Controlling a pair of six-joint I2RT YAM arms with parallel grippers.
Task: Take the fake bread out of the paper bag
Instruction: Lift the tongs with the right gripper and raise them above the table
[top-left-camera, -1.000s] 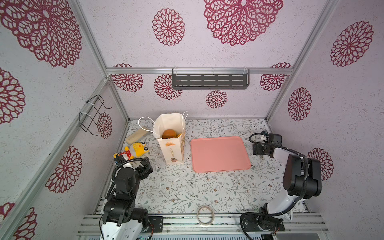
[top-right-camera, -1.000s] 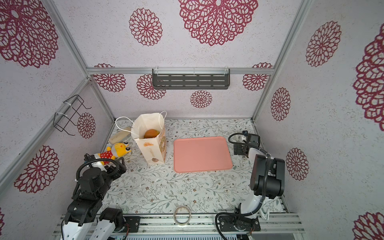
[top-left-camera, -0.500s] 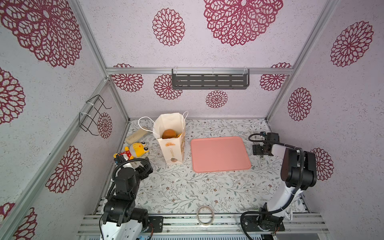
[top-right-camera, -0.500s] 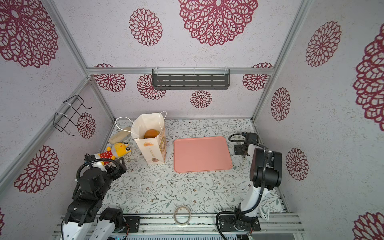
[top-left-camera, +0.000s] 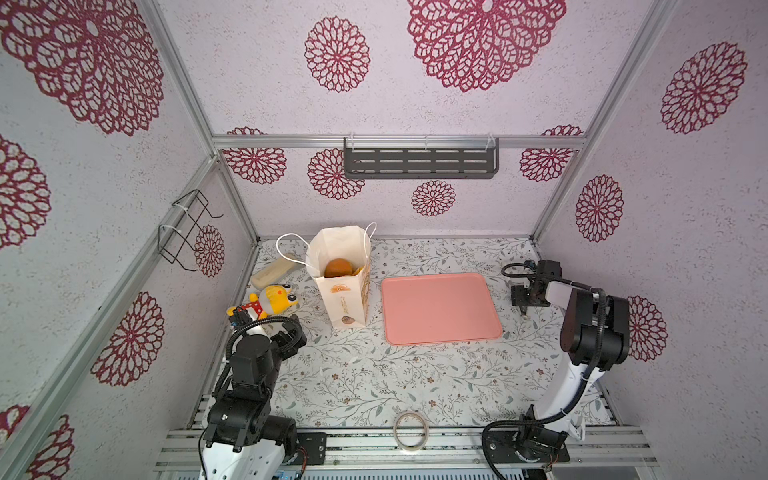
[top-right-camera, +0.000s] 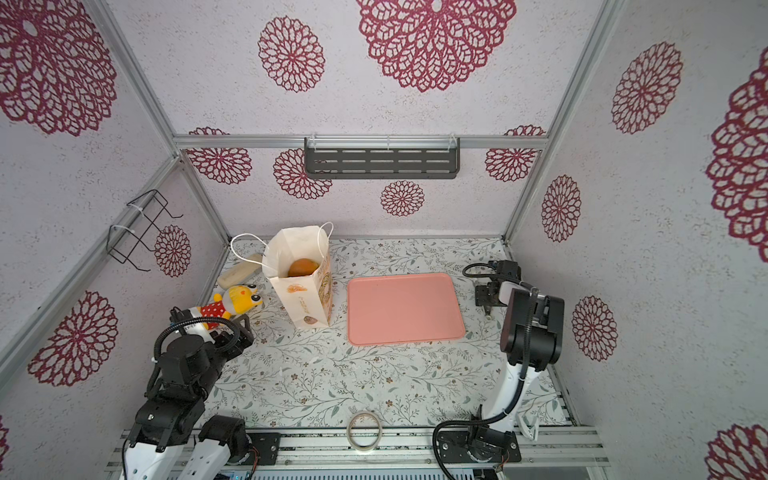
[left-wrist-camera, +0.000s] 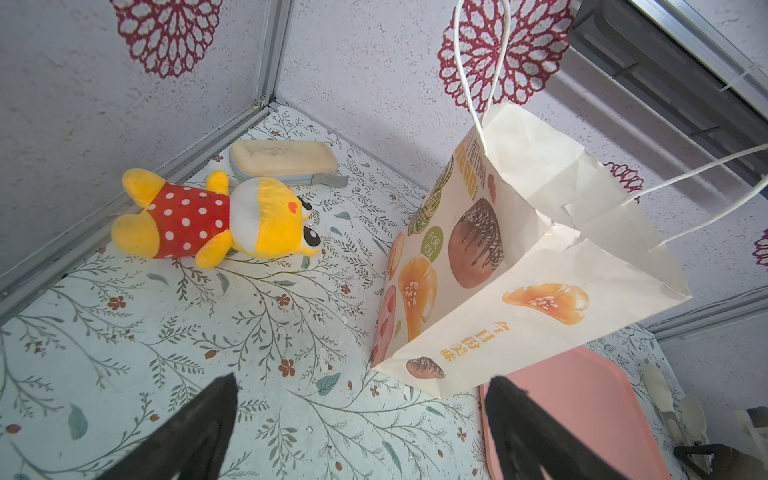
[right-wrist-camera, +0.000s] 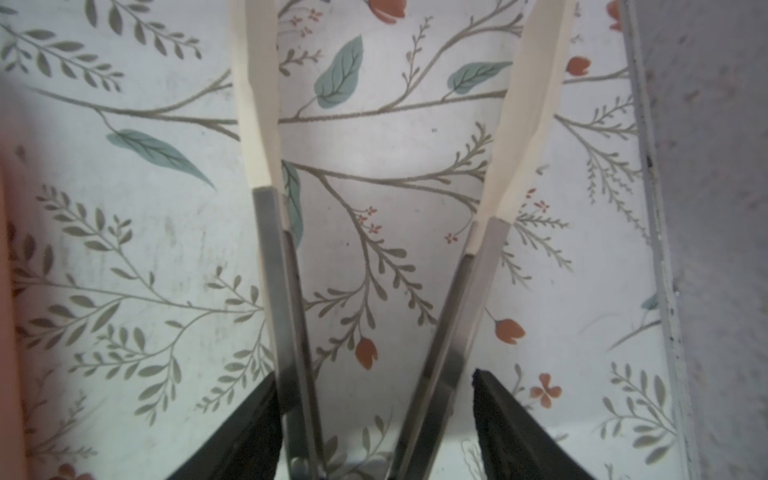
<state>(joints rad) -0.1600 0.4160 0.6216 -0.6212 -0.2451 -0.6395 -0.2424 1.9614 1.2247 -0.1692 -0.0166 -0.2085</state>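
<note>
1. Nearest the front rail (top-left-camera: 374, 446), the left tool (left-wrist-camera: 360, 380) hangs wide open and empty, facing the paper bag (left-wrist-camera: 519, 266).
2. Farther back, beside the pink tray (top-left-camera: 440, 309), the right tool (right-wrist-camera: 374, 372) has been narrowing around tongs (right-wrist-camera: 272, 257) low over the tabletop (top-left-camera: 374, 374); whether it grips them yet I cannot tell.
3. Farthest, fake bread (top-left-camera: 337, 267) sits inside the upright paper bag; nothing looks removed, so securing the tongs probably comes first.
</note>
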